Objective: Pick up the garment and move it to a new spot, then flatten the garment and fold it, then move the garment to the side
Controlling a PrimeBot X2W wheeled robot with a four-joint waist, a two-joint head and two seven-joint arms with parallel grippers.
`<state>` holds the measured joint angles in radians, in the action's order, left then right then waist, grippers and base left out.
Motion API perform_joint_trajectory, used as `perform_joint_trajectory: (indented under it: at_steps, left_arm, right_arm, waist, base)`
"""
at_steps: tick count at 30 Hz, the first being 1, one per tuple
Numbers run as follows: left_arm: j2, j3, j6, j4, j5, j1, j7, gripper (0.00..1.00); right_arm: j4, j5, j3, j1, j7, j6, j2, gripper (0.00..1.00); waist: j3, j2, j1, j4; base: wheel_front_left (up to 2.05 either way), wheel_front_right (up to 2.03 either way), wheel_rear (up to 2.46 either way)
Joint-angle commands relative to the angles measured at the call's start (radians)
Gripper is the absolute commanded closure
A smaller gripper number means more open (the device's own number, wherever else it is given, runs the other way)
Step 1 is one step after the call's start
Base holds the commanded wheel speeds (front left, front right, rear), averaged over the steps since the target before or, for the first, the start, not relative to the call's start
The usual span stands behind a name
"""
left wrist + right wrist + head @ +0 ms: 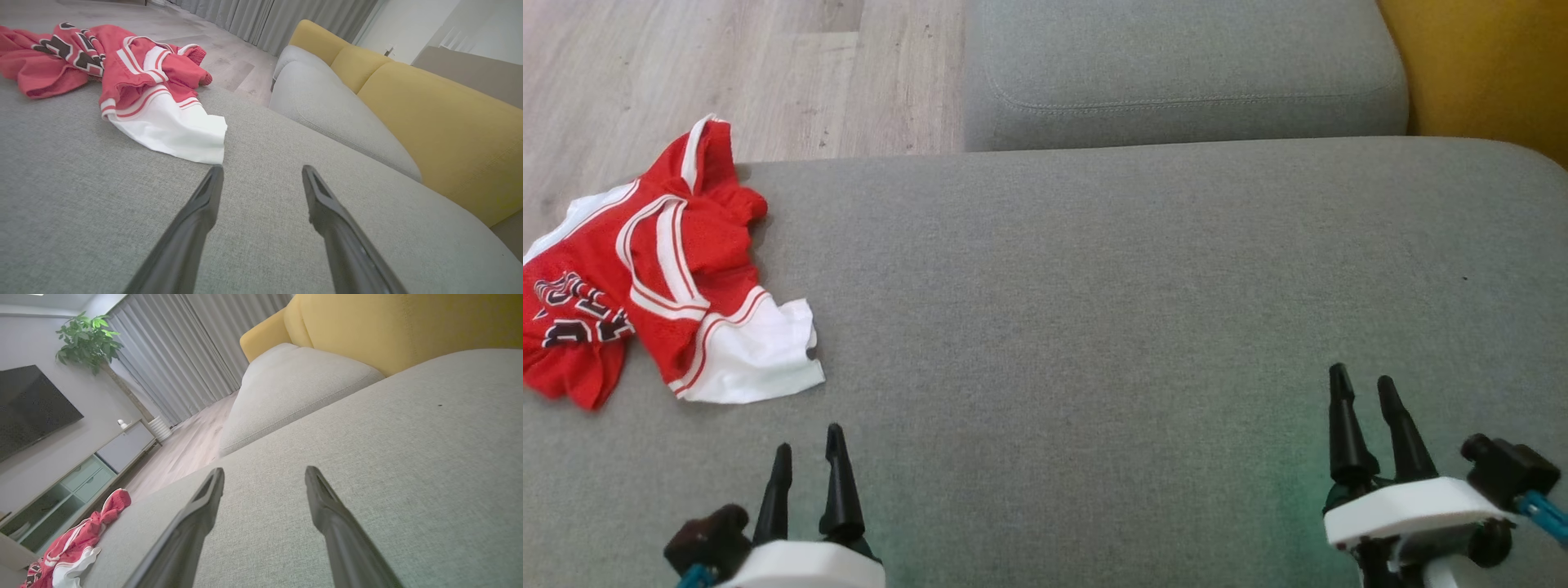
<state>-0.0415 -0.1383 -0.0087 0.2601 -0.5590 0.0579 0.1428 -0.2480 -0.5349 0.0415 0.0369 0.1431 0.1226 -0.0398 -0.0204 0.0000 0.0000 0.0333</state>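
Crumpled red-and-white garment (686, 245) at 9 o'clock on the grey cushion (1094, 286), by its edge.
Left gripper (809, 438) hovers at 7 o'clock, just short of the white hem, fingers apart and empty; right gripper (1361, 376) at 4 o'clock, well apart from it, fingers likewise spread.
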Motion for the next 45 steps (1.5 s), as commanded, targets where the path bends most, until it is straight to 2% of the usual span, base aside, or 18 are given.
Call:
perform_joint_trajectory:
  at_steps: [1,36,45]
  left_arm:
    - [-0.007,0.009,0.005,-0.026,0.028,-0.020,0.015,0.00]
    - [-0.012,-0.024,0.055,0.008,0.381,0.003,0.119,0.00]
    - [-0.015,-0.024,0.057,0.018,0.372,0.003,0.119,0.00]
  right_arm:
    - [0.030,0.028,0.025,-0.014,0.015,0.006,-0.008,0.00]
    - [-0.030,0.445,0.117,-0.007,0.118,0.008,-0.010,0.00]
    - [-0.041,0.448,0.115,-0.010,0.119,0.008,-0.010,0.00]
  waist:
    - [0.000,0.0000,0.0000,0.001]
    - [-0.014,0.0000,0.0000,0.017]
    - [-0.014,0.0000,0.0000,0.017]
  base:
    - [0.00,0.00,0.00]
    - [0.00,0.00,0.00]
    - [0.00,0.00,0.00]
